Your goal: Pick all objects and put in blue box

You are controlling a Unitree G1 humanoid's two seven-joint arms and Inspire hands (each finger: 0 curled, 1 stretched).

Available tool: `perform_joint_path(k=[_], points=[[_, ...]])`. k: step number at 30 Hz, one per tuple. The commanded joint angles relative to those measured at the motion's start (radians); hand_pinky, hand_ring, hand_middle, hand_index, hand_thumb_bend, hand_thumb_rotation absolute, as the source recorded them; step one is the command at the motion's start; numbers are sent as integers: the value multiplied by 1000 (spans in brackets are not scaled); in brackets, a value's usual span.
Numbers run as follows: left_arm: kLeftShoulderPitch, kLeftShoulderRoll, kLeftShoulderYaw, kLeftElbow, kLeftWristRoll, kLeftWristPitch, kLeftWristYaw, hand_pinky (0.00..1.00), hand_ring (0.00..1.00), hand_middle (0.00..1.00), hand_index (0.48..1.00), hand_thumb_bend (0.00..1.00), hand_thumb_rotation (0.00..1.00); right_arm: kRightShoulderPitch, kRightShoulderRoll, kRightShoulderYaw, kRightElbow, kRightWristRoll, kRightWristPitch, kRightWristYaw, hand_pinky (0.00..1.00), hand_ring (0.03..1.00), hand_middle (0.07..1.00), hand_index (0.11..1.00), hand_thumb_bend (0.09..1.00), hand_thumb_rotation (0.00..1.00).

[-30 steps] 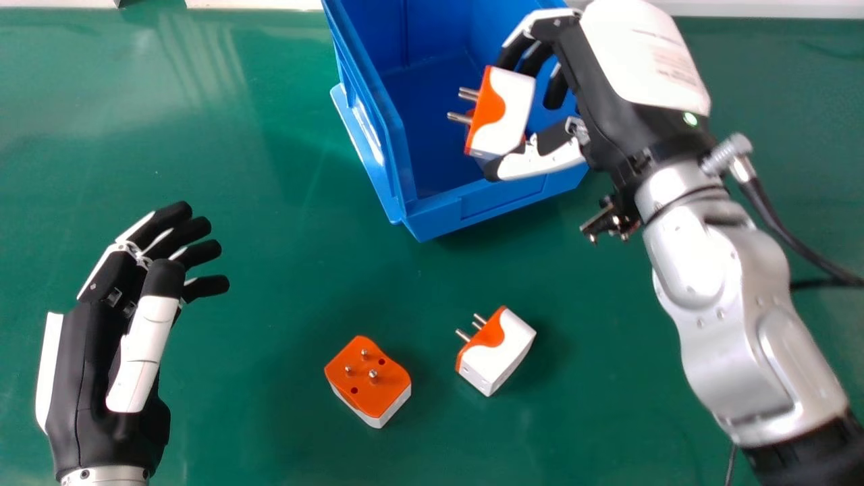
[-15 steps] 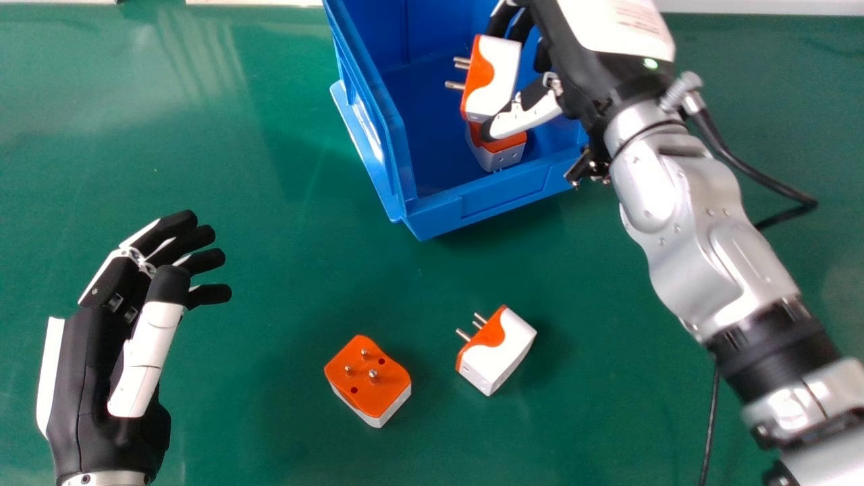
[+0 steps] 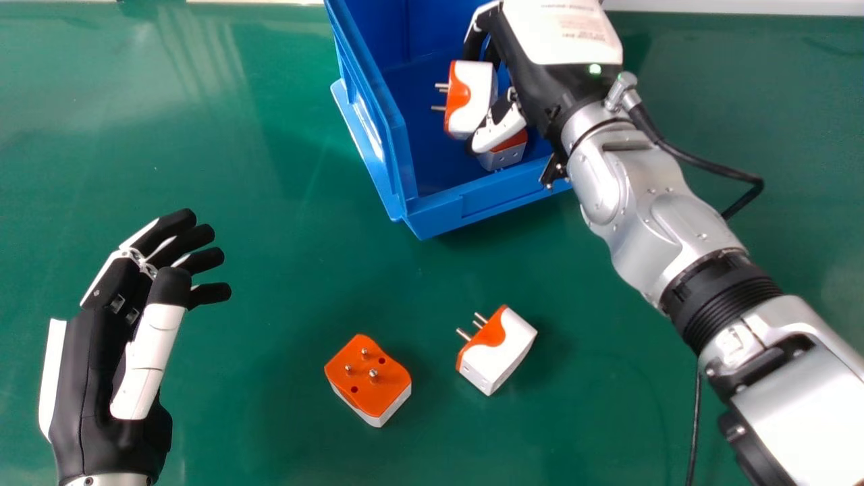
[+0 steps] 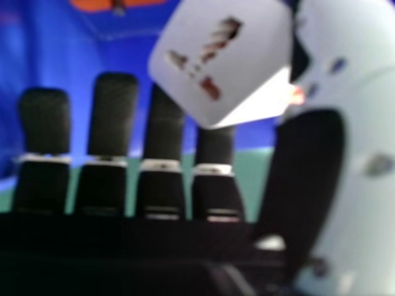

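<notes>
I have the right robot hand [image 3: 540, 84] over the blue storage box [image 3: 439, 217], and what worries me most is the release. If I let go too high, the held plug adapter [image 3: 474, 98] could tumble and come down on the boxed adapter [image 3: 503, 158], or glance off it and jam against a side. That second one sits right by my thumb [image 3: 498, 131], so lowering carelessly could press the two together or snag the thumb. The wrist is close to the box's near wall too; if I dip the arm too steeply, it might bump that wall and shove the whole box. And since the pinch looks to be near the fingertips, a knock could twist the load loose early.

The hand is grasping that adapter, thumb on one side and fingers on the other. In the head view it lies just left of the palm, pins pointing left, above the box's interior; I can't judge how high above the floor.

Out on the counter [image 3: 270, 270] are the orange-topped adapter [image 3: 370, 381] and the tilted adapter [image 3: 498, 351], well apart from this hand. My left robot hand [image 3: 84, 378] is at the view's left, empty, fingers relaxed.
</notes>
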Motion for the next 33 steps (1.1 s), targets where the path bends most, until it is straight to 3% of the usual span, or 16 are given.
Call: perform_joint_path(k=[1, 6, 11, 16, 20, 23, 26, 33], points=[[8, -2, -2, -22, 5, -16, 4, 620, 729, 755, 741, 985, 686, -61, 14, 1, 18, 14, -13, -18, 278, 428, 542, 540, 486, 0], [9, -1, -4, -22, 1, -19, -3, 625, 733, 758, 745, 979, 688, -81, 25, 17, 66, 22, -18, -10, 289, 431, 539, 543, 487, 0], [12, -5, -6, -26, 3, -14, 4, 631, 739, 761, 750, 971, 692, -96, 35, 32, 108, 23, -6, -8, 290, 431, 534, 549, 487, 0], [10, -5, -7, -21, -1, -19, 1, 636, 742, 764, 753, 967, 693, -111, 38, 55, 140, 13, 8, -7, 295, 432, 531, 550, 488, 0], [16, -9, -11, -32, 11, -16, 10, 639, 744, 766, 756, 966, 693, -116, 38, 55, 158, 26, 3, -14, 298, 432, 529, 548, 489, 0], [17, -8, -13, -32, 5, -17, 6, 644, 747, 768, 759, 961, 694, -124, 40, 59, 175, 24, 12, -20, 298, 430, 522, 559, 488, 0], [16, -9, -13, -30, -9, -17, 0, 644, 747, 768, 759, 956, 694, -132, 40, 63, 191, 24, 20, -17, 298, 429, 519, 563, 487, 0], [24, -10, -12, -40, 8, -12, 14, 636, 741, 763, 754, 954, 692, -135, 36, 59, 214, 34, 29, -25, 301, 429, 514, 559, 489, 0]])
